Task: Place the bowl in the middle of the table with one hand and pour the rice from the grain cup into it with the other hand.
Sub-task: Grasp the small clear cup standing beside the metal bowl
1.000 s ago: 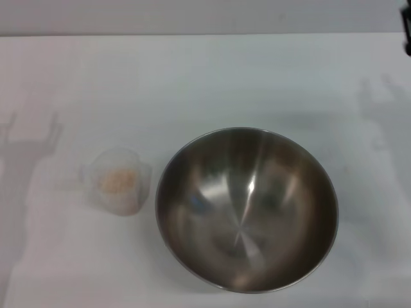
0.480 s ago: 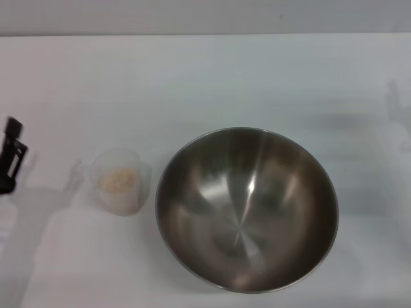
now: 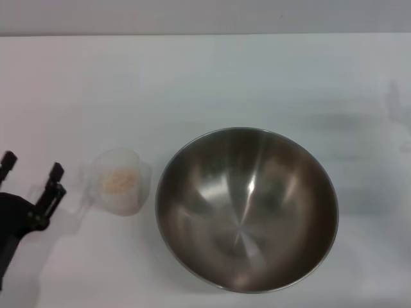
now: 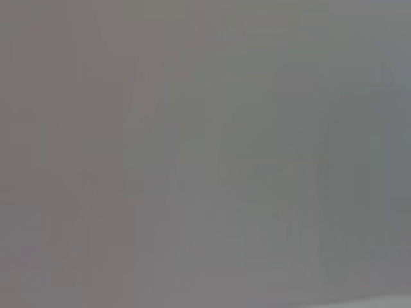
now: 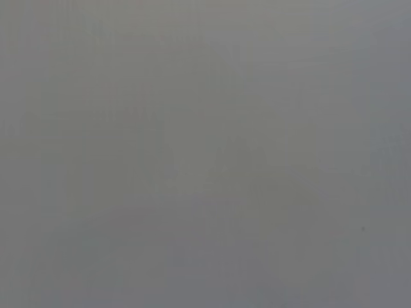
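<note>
The steel bowl sits on the white table, near the front and slightly right of centre, empty. The clear grain cup stands upright just left of the bowl, with rice in it. My left gripper is at the left edge, open, its two thin fingers pointing away, a short way left of the cup and not touching it. My right gripper is out of view. Both wrist views show only plain grey.
The far half of the table is bare white. Faint shadows lie at the right edge.
My left gripper has come in from the left edge and moved toward the cup. My right gripper left the top right corner. Bowl and cup have not moved.
</note>
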`<state>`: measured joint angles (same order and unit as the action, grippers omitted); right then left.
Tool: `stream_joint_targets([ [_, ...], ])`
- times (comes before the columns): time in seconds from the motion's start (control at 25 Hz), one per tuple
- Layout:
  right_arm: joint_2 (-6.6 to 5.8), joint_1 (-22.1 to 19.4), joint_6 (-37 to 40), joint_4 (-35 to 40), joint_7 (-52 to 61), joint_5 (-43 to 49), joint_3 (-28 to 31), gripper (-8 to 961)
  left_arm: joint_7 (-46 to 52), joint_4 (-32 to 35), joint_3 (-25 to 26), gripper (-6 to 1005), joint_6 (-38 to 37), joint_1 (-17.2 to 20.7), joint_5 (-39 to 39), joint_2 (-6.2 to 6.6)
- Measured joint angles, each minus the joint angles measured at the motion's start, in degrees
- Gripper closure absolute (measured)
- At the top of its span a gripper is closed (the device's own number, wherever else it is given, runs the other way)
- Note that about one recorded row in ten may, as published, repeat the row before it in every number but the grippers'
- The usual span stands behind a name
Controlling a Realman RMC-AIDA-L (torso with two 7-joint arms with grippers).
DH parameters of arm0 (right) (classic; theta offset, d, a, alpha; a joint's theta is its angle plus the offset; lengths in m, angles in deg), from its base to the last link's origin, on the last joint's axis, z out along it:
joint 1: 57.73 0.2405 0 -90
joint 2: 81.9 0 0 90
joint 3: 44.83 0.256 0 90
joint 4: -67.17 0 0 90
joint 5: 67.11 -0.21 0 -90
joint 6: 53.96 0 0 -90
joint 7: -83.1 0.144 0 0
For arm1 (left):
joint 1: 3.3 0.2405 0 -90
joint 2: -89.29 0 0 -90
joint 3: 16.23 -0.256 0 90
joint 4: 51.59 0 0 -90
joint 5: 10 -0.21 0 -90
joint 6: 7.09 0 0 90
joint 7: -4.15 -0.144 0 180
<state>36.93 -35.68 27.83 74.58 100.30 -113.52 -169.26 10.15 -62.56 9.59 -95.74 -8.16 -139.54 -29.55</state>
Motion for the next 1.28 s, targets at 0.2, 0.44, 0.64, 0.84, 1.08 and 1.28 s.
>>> stream_joint_targets([
  [0.2,-0.06,0.34,0.04,0.12,-1.77,0.12,0.0,453,-0.65,-0.13,-0.78,215,1.07,-0.06,0.0,-0.01],
  [0.44,-0.24,0.7,0.17,-0.05,-2.33,0.18,0.0,453,-0.92,-0.44,-3.63,214,3.55,-0.39,0.0,-0.06],
  [0.64,-0.26,0.72,1.15,-0.09,-2.63,0.19,0.0,453,-0.92,-0.44,-3.63,214,3.55,-0.39,0.0,-0.06],
  [0.84,-0.27,0.72,1.56,-0.12,-2.64,0.19,0.0,453,-3.67,-0.81,-4.47,222,7.13,-1.2,0.0,-0.08],
  [1.08,-0.26,0.72,2.35,-0.12,-2.66,0.27,-0.12,454,-3.91,-0.81,-4.01,235,9.87,-2.58,0.39,-0.08],
  [1.28,-0.27,0.63,2.83,-0.54,-2.69,0.27,-0.11,454,-3.9,-0.81,-2.92,245,11.87,-3.74,0.47,-0.08],
])
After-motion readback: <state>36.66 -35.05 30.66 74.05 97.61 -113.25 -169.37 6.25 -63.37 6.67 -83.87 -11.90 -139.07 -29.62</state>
